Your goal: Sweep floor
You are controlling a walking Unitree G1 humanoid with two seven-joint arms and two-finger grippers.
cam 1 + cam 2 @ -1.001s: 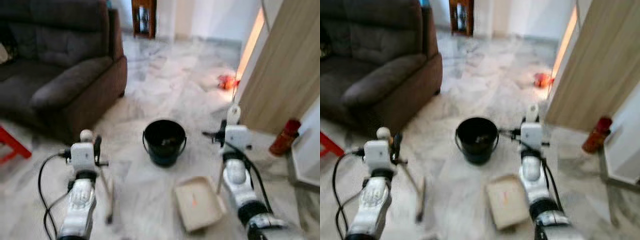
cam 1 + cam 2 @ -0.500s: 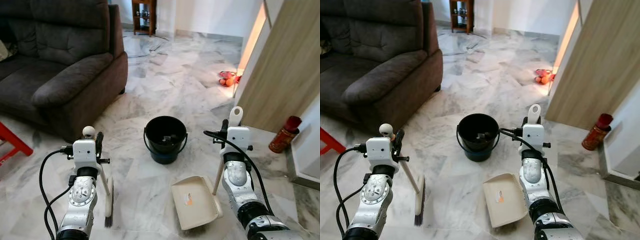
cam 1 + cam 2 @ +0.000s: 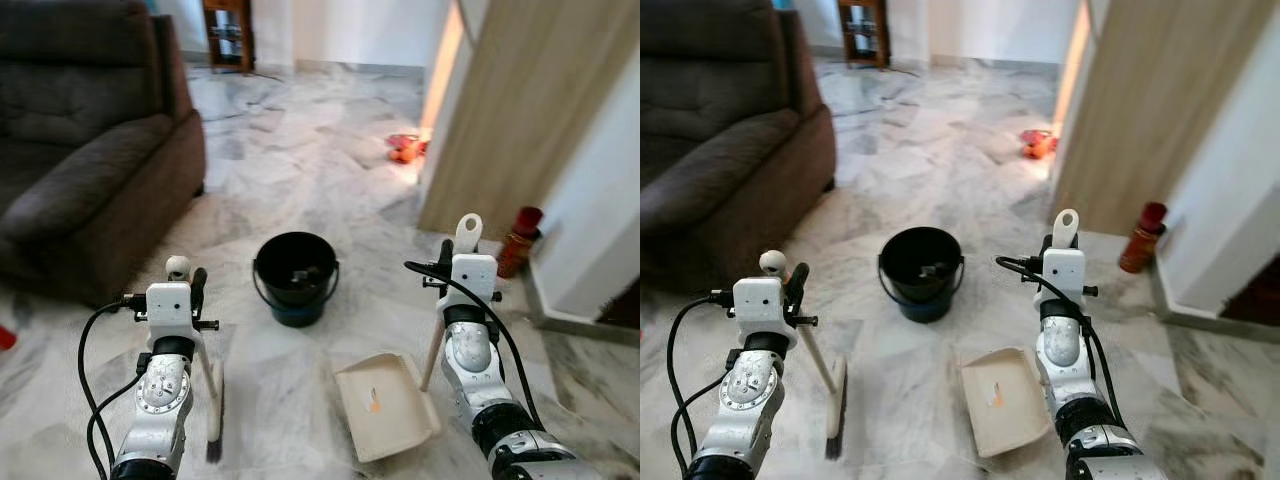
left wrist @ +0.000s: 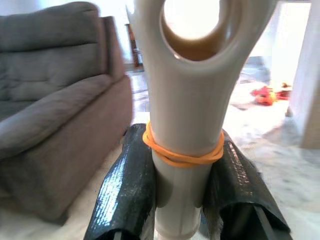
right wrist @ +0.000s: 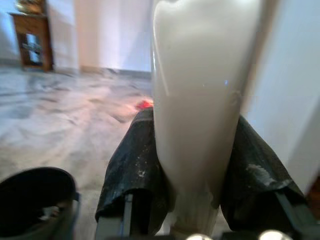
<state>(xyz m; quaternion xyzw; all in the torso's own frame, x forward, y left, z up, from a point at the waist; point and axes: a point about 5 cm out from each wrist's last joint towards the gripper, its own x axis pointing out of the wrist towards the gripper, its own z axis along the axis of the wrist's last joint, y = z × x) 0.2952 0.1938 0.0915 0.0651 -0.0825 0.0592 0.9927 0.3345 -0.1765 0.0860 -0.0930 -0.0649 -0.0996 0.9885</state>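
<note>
Cream plastic fills both grips: the left tool [image 4: 182, 200] is clenched on the broom handle [image 4: 186, 120], its brush head [image 3: 833, 410] resting on the marble floor [image 3: 330, 190], and the right tool [image 5: 192, 200] is clamped on the dustpan handle [image 5: 195, 100], the dustpan [image 3: 385, 405] lying flat near the black bucket [image 3: 295, 278]. The step is best done with short strokes drawn toward the pan while its lip is kept pressed to the floor.
</note>
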